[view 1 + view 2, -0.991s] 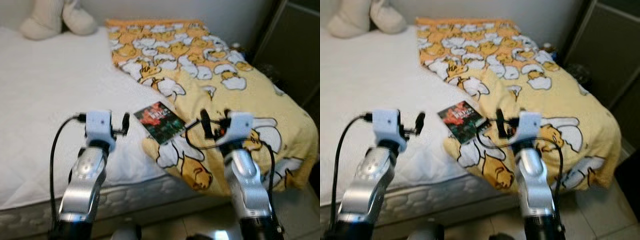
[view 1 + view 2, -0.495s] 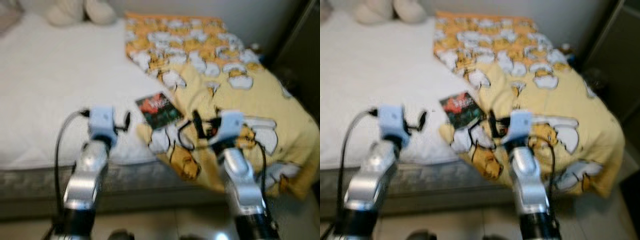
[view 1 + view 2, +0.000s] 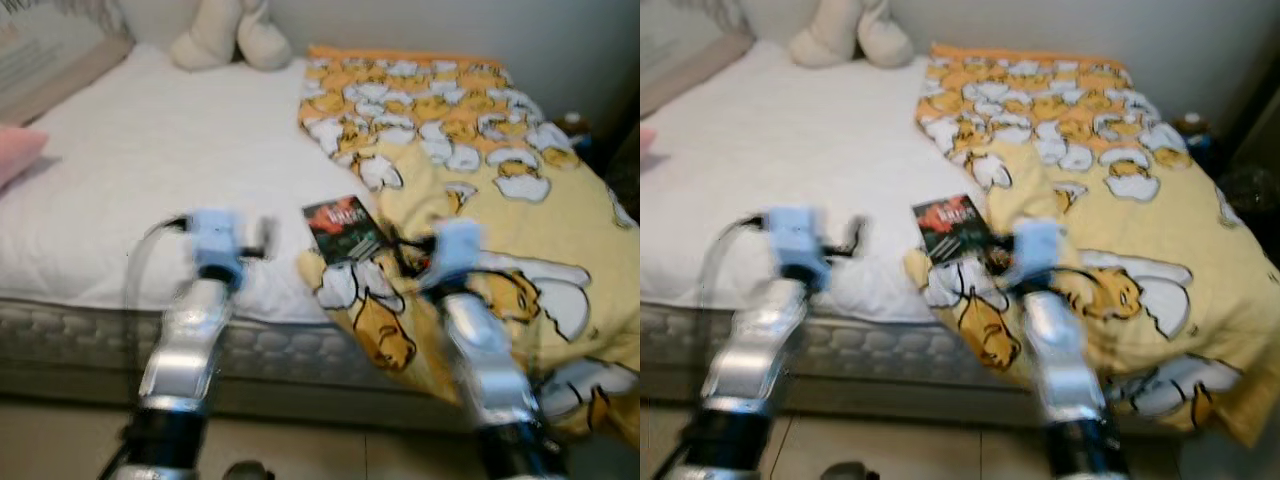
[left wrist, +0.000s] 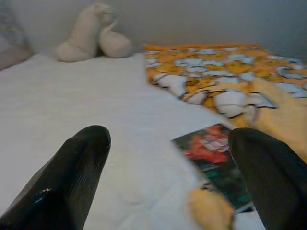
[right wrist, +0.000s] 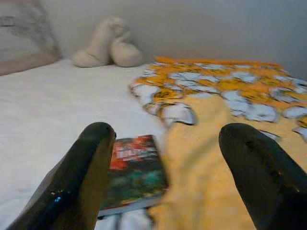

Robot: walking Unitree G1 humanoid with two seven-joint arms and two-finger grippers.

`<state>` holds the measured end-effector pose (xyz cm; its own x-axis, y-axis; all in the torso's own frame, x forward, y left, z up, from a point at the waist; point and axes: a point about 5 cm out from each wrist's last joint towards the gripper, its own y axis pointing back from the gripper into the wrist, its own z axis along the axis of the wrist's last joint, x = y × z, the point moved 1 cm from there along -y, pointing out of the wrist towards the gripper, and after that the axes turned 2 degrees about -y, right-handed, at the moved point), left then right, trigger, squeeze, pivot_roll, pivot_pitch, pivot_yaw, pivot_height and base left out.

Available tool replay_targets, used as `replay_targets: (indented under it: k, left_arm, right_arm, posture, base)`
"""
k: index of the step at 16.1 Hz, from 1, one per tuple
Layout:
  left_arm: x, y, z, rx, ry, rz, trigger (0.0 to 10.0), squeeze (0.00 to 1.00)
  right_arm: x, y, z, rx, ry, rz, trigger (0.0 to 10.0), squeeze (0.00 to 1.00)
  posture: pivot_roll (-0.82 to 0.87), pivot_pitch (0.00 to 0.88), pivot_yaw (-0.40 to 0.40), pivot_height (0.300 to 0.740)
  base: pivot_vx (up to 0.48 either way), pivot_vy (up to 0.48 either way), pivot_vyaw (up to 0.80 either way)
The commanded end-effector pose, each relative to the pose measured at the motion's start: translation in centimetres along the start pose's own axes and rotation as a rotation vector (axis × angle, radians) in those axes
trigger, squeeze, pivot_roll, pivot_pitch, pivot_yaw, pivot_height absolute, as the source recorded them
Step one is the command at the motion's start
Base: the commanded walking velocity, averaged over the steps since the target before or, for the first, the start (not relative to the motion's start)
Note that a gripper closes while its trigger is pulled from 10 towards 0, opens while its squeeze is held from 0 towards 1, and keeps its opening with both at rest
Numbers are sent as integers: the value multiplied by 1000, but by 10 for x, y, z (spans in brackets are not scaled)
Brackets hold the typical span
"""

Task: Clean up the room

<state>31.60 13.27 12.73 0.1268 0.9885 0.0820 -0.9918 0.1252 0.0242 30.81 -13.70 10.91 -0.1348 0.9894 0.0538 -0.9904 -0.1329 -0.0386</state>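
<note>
Dark red-and-green book (image 3: pixel 345 228) lies flat on bed (image 3: pixel 150 190); both grippers spread wide, empty.

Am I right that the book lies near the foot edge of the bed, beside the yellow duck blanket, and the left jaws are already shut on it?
Not quite. The left gripper is open and holds nothing; the left wrist view shows its jaws spread apart above the mattress. The book does lie by the bed's foot edge, beside the yellow duck blanket.

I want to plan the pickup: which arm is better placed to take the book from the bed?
Probably the right gripper: open, it sits beside the book; the left gripper is farther off.
</note>
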Motion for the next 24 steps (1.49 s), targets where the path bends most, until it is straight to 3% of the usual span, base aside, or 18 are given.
replay_targets:
  k: [1, 3, 9, 12, 15, 16, 19, 20, 22, 24]
  left_arm:
    - [6, -2, 4, -16, -12, -4, 10000, 0]
    - [1, -4, 15, -73, -21, -58, 10000, 0]
    - [-17, -7, 22, -105, -33, -187, 10000, 0]
    - [-19, -7, 20, -92, -43, -200, 10000, 0]
    - [-36, -4, 17, -81, -65, -300, 10000, 0]
    - [-40, -8, 10, -23, -67, -329, 10000, 0]
    - [-20, -29, 4, 51, 7, -242, 10000, 0]
    - [7, -46, -10, 148, 89, -154, 10000, 0]
    - [17, -53, -16, 191, 115, -131, 10000, 0]
    - [23, -61, -18, 215, 193, -122, 10000, 0]
  right_arm:
    - [9, -1, 2, -16, -9, 22, 10000, 0]
    - [11, -1, 1, -23, 3, 26, 10000, 0]
    - [10, 2, -10, -2, -36, -15, 10000, 0]
    - [10, -1, -10, -10, -31, -10, 10000, 0]
    - [12, -2, -8, -17, -26, 12, 10000, 0]
    - [14, -2, -7, -22, -24, 19, 10000, 0]
    - [12, 0, -7, -24, -23, 22, 10000, 0]
    - [12, 4, -8, -20, -25, 23, 10000, 0]
    - [12, 9, -9, -13, -30, 21, 10000, 0]
    - [16, 20, -10, -2, -31, 24, 10000, 0]
  posture:
    - [41, 0, -10, 710]
    - [39, 0, -6, 710]
    - [52, 0, 2, 710]
    - [57, 0, -1, 710]
    - [60, 0, -7, 710]
    - [55, 0, -10, 710]
    - [44, 0, -6, 710]
    - [36, 0, -5, 710]
    - [28, 0, -4, 710]
    - [-1, 17, 2, 710]
  base:
    - [0, 0, 0]
    - [388, 0, 0]
    - [480, 0, -200]
    - [480, 0, 0]
    - [320, 0, 0]
    - [0, 0, 0]
    - [0, 0, 0]
    - [0, 0, 0]
    - [0, 0, 0]
    - [0, 0, 0]
